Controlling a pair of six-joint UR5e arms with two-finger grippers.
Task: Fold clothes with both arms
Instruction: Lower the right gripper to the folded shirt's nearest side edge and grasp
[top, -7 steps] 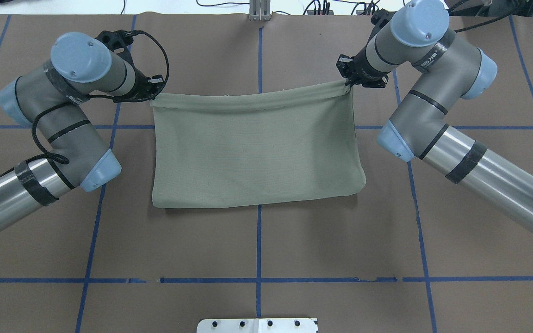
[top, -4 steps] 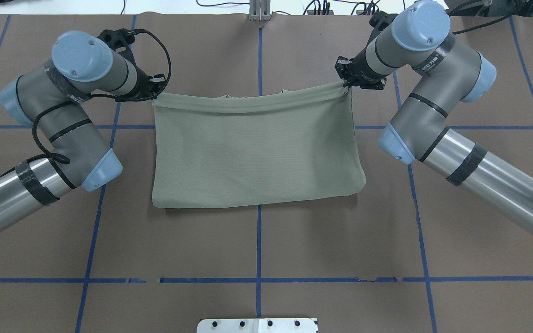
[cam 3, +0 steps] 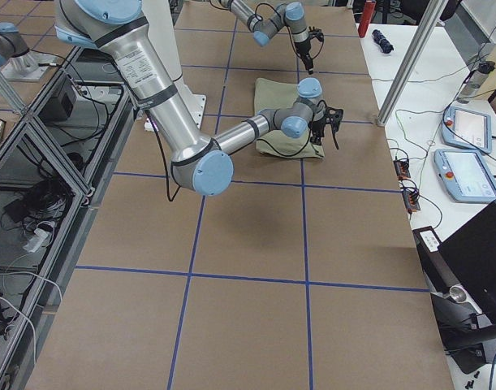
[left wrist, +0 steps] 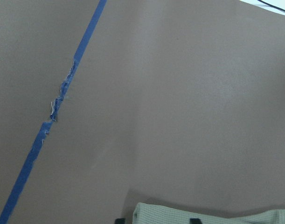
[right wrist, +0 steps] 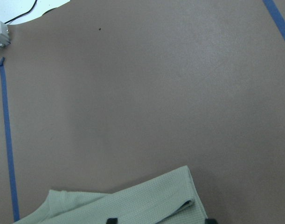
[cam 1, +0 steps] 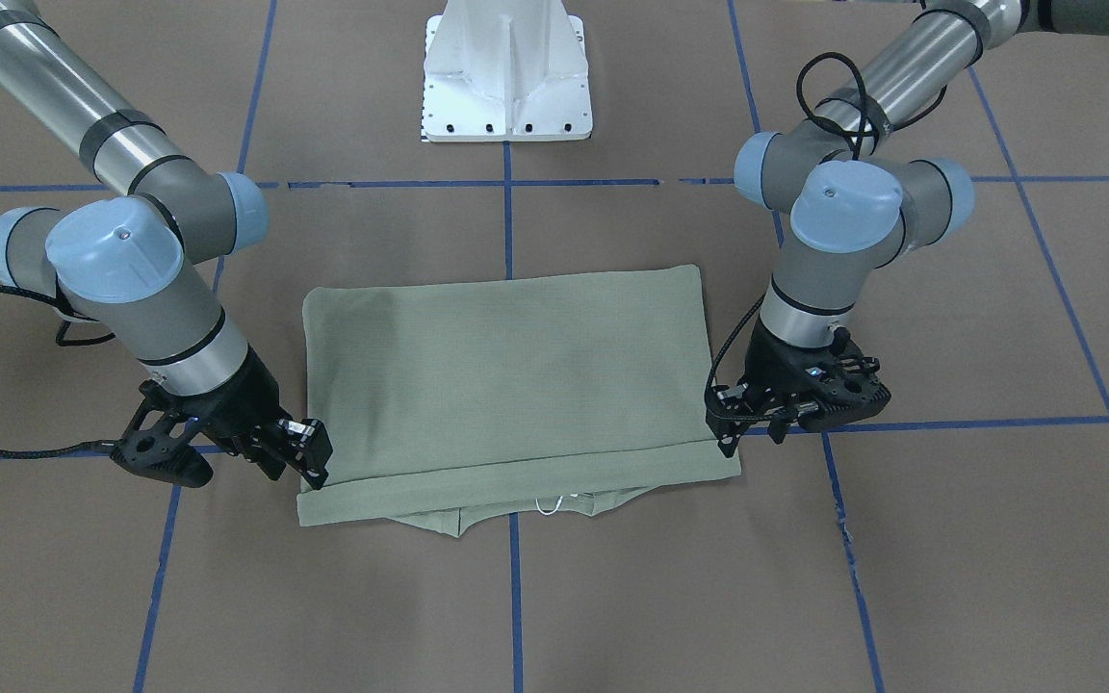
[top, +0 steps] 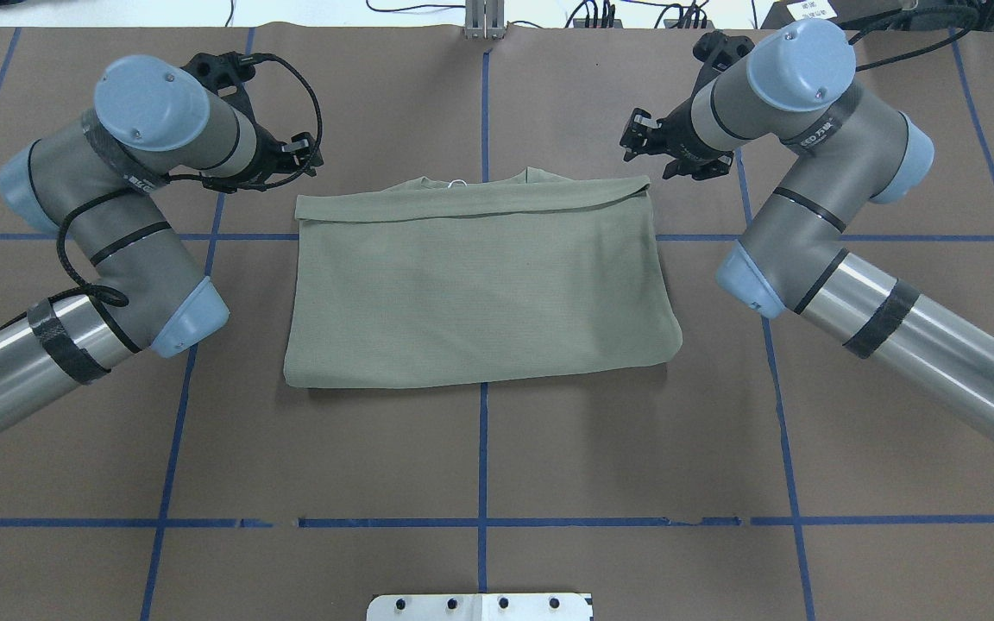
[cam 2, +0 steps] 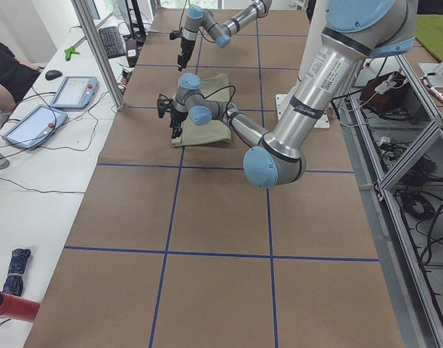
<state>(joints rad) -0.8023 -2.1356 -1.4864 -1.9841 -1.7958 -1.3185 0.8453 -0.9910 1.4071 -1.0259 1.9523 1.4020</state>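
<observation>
l gripper (top: 307,159) jaws apart, empty, r gripper (top: 632,141) likewise, shirt (top: 480,285) folded flat on table (top: 618,448)

We see a brown-paper-covered table (top: 497,448), marked into a grid with blue tape (top: 176,431). A sage-green shirt (top: 480,285) lies flat on it, folded into a rectangle across the centre line, its collar peeking out at the far edge. A white base plate (top: 480,606) sits at the near edge.
</observation>
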